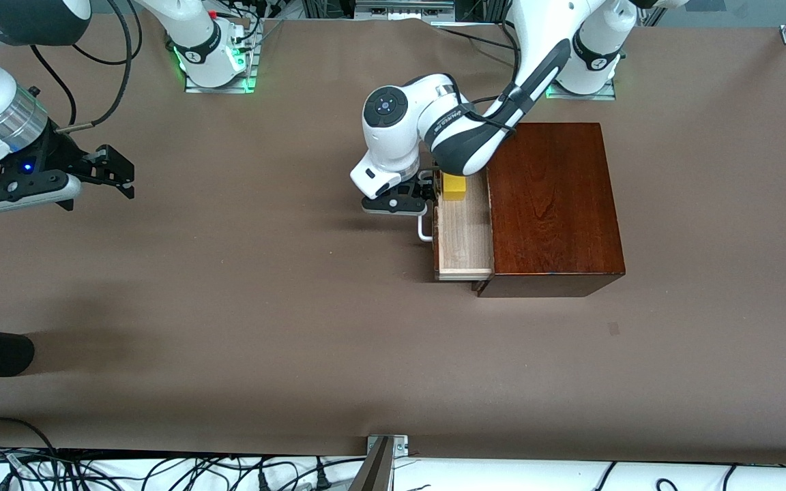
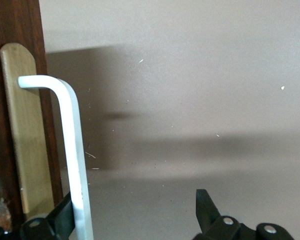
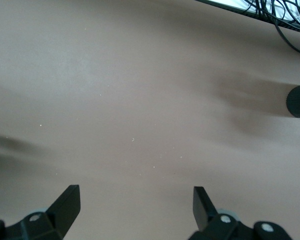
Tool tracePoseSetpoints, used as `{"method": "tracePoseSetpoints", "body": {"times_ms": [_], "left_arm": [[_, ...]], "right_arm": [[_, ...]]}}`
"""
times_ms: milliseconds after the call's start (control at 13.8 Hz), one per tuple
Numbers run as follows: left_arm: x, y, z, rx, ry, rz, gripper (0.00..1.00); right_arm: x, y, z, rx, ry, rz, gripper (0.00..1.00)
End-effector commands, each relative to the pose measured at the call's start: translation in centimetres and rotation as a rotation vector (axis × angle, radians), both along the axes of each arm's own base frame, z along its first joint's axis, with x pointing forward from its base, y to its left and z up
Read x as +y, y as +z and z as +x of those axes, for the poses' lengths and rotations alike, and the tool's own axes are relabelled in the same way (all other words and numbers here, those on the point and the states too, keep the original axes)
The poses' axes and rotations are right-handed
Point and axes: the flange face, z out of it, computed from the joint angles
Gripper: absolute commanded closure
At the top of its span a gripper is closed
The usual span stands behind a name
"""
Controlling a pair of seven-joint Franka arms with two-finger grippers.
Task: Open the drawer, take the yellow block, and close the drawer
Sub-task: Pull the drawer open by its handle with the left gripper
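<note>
Drawer (image 1: pixel 464 235): pulled out of mahogany box (image 1: pixel 553 208). Yellow block (image 1: pixel 454 187): in tray, at 3 o'clock from left pincer (image 1: pixel 415 196), which stands wide beside white handle (image 2: pixel 72 160). Right pincer (image 1: pixel 110 170): wide, waiting above tabletop (image 1: pixel 263 307).

Yellow block (image 1: pixel 454 187), mahogany box (image 1: pixel 552 204)

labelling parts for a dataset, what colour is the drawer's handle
White: the handle is a plain white bar, clearest in the left wrist view.
</note>
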Motion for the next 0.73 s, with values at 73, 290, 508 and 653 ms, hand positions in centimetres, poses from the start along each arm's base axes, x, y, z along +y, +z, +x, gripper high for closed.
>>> {"method": "tracePoseSetpoints", "body": {"times_ms": [73,290,508,653], "left_arm": [[-1.6,3.4,0.4,-0.049,-0.019,-0.016,0.00],[0.4,8.1,-0.2,-0.039,-0.006,0.085,0.00],[4.8,14.1,1.3,-0.056,-0.004,0.138,0.00],[8.6,18.0,2.8,-0.060,-0.002,0.147,0.00]], "right_arm": [[0.8,0.9,0.0,-0.015,0.003,0.011,0.00],[2.3,1.5,-0.1,-0.022,0.019,0.018,0.00],[2.5,0.1,0.9,-0.004,0.033,0.010,0.00],[2.6,-0.6,1.2,0.006,0.035,0.008,0.00]]}}
